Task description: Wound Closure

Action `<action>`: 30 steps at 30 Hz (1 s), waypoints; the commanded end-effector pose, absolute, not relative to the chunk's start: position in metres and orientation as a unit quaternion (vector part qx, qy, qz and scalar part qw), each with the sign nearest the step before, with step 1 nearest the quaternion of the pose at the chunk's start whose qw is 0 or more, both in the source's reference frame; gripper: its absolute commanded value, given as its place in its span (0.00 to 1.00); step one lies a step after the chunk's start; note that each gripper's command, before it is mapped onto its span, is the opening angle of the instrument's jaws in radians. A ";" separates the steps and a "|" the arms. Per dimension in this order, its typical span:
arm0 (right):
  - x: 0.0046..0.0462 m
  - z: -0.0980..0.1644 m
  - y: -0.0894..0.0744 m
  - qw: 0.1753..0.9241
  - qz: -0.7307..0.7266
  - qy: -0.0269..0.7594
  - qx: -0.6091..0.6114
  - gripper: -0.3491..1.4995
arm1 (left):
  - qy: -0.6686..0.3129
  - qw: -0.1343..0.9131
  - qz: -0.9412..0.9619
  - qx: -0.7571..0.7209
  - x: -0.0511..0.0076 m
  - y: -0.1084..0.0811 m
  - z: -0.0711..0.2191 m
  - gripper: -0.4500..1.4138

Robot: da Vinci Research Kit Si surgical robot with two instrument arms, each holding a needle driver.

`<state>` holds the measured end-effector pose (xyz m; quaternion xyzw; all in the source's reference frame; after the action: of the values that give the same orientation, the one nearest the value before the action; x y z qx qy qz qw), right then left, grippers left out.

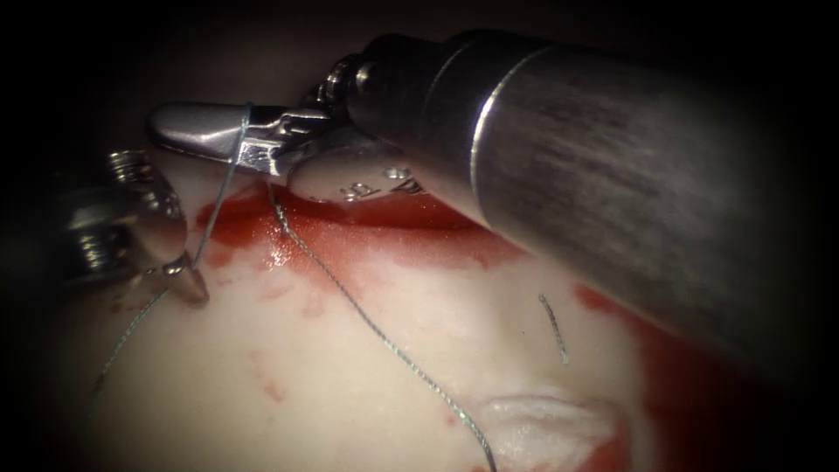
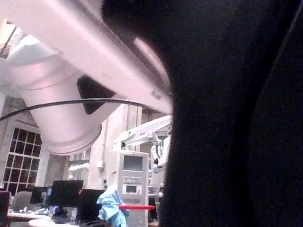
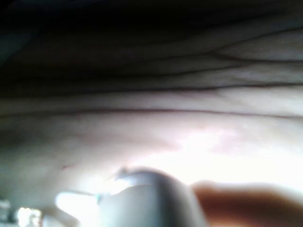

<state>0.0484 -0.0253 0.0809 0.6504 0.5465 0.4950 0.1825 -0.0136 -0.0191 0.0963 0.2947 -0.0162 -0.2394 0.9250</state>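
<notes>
In the endoscope view my right tool (image 1: 179, 124) reaches in from the upper right, above the tissue (image 1: 367, 350). Its jaws are shut and point left. The thread (image 1: 234, 153) lies over them and drops to my left tool (image 1: 185, 273) at the left edge, whose jaws are shut on it. From there the thread trails down to the lower left. A second strand (image 1: 376, 328) leaves the red cut (image 1: 350, 229) under the right tool and runs to the bottom edge. In the right wrist view the right tool's body (image 3: 142, 198) lies close over pale tissue (image 3: 189, 118).
Red fluid (image 1: 262, 218) pools along the cut and spreads at the lower right (image 1: 690, 385). A short cut end of thread (image 1: 552, 328) lies on the tissue right of the long strand. A raised whitish fold of tissue (image 1: 546, 424) sits near the bottom edge.
</notes>
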 end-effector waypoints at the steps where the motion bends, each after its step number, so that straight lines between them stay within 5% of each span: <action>1: 0.0488 0.081 -0.024 0.184 0.492 0.548 0.651 0.00 | -0.020 0.928 -0.241 0.285 -0.0141 -0.018 0.096 0.00; 30: 0.0472 0.080 -0.027 0.398 0.402 0.420 0.709 0.00 | -0.102 0.942 -0.261 0.186 -0.0153 -0.013 0.094 0.00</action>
<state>0.0462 -0.0278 0.0799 0.7093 0.4133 0.3991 0.4085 -0.0149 -0.0143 0.0942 0.1871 -0.1012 -0.2586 0.9423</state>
